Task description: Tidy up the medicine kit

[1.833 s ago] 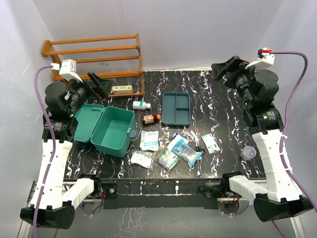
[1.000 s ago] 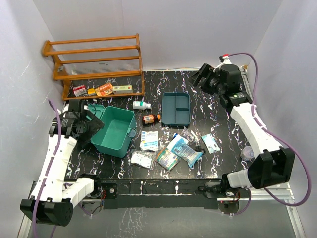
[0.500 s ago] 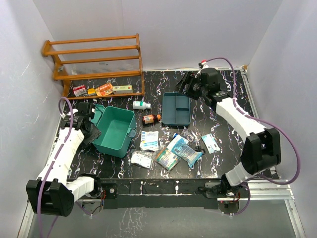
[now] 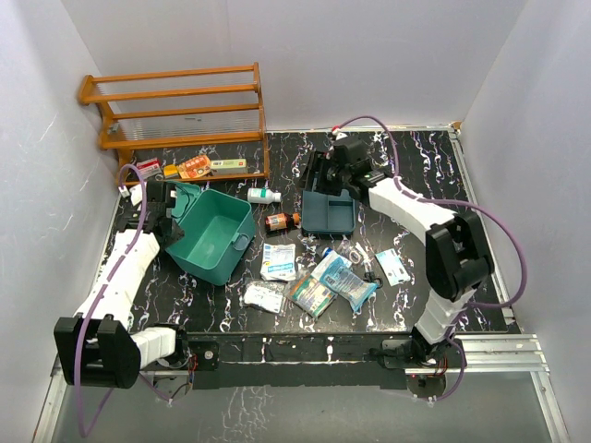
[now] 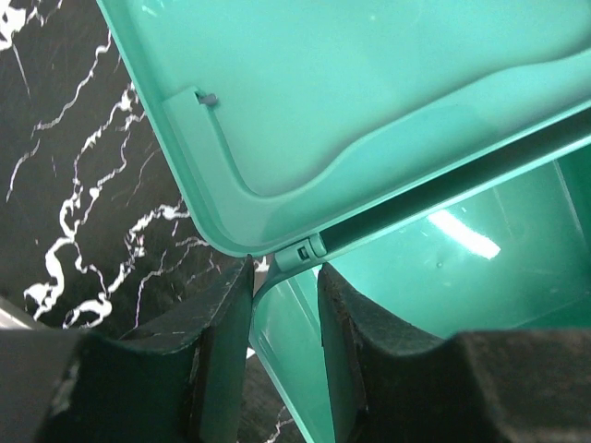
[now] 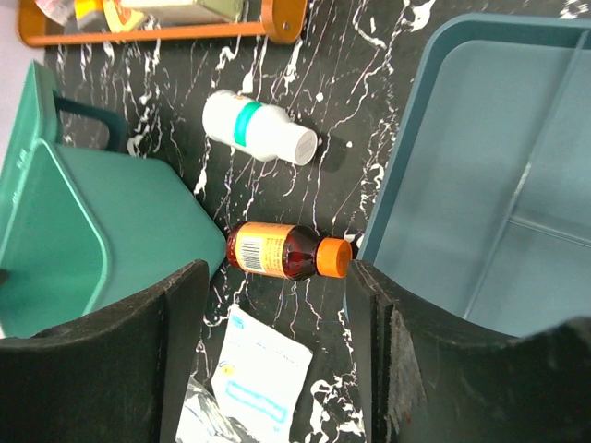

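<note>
The teal-green medicine kit [image 4: 214,237] stands open at the left of the table, its lid [image 4: 185,197] swung back and its inside empty. My left gripper [image 4: 159,209] is part open around the kit's rear wall [image 5: 286,332] just below the hinge [image 5: 305,251], one finger [image 5: 222,351] outside and one inside. My right gripper [image 4: 321,180] is open and empty, hovering over the left rim of the darker divided tray [image 4: 332,214]. In the right wrist view a brown bottle with an orange cap [image 6: 286,251] lies just ahead of the open fingers [image 6: 369,360], beside the tray [image 6: 499,185].
A white bottle with a green band [image 4: 265,196] and the brown bottle [image 4: 283,221] lie between kit and tray. Several sachets and packets [image 4: 314,281] are scattered in front. A wooden slatted rack [image 4: 180,111] stands at the back left with small boxes [image 4: 194,167] under it.
</note>
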Motion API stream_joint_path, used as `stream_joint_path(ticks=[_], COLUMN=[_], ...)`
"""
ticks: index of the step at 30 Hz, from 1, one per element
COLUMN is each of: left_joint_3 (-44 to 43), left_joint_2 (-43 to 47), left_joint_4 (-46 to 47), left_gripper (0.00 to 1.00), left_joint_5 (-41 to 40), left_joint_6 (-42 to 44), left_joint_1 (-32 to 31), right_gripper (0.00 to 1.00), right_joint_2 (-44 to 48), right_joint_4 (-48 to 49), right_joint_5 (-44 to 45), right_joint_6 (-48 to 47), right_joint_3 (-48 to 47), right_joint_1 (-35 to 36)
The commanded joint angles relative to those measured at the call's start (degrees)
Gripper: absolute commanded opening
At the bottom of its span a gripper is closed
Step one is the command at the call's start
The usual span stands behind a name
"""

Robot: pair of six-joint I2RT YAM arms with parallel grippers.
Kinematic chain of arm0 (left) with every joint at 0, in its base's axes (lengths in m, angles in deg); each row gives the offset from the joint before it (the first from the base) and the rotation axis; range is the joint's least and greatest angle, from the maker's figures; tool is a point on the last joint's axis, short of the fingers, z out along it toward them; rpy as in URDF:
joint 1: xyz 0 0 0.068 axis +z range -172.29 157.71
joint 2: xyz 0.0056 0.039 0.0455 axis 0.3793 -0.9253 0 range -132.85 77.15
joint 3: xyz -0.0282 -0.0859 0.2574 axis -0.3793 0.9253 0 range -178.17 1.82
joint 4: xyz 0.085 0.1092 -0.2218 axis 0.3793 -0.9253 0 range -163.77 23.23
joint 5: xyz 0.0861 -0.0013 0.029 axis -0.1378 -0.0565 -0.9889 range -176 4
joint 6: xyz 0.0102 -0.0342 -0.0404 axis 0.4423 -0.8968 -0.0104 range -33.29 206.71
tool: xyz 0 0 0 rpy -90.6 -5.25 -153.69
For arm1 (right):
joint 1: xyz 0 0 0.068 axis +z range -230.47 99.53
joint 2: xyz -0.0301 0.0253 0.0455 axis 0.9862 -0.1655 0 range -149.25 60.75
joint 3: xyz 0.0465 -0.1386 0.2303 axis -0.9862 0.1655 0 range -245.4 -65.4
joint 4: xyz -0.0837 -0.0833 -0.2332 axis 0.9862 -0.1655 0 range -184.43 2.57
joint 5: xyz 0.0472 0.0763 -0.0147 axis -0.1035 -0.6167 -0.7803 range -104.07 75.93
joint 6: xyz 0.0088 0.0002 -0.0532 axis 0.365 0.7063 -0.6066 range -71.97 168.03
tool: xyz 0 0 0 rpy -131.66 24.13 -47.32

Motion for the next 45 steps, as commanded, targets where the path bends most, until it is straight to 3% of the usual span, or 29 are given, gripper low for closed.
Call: stream_joint_path(ticks=[1,7,13,16,22,32,45], left_joint_3=[-0.15,-2.65,-3.39,-4.65,-9.91,-14.46,-16.49], left_joint_2=[-1.22,-1.4,2.5,4.4,5.26,2.12,0.62], left_joint_4=[6.48,5.13,3.79,3.76,5.7,16.6,21.43], left_gripper=[0.32,0.38,0.64,0.7,0.73,0.75,0.77], left_joint_5=[-0.7,-4.67,-0.36,1.83,5.35,21.92,23.16], left_joint_6=[5.85,6.88,7.91,8.89,10.46,15.82,18.28], left_joint_1=[0.47,0.56,0.56,0.52,0.56,0.56,0.56], right_gripper=[0.57,0.54,0.56,0.57,0.58,0.58,0.57], right_joint_2=[-3.93,-9.57,-14.04,-16.45,-22.61,-31.28,-39.78], right_joint_4=[3.15,2.82,2.78,2.25,-0.89,-3.87,-6.4], right_joint_5=[1.28,2.02,1.1,-0.35,-6.71,-13.52,-15.96], right_joint_6=[-3.19,-5.42,-9.76,-13.1,-24.6,-35.85,-41.0], right_joint_3=[-4.86,-8.66,-11.42,-13.88,-20.94,-28.12,-35.29], right_joint_1=[1.98,3.43,4.27,4.49,4.66,4.72,4.85])
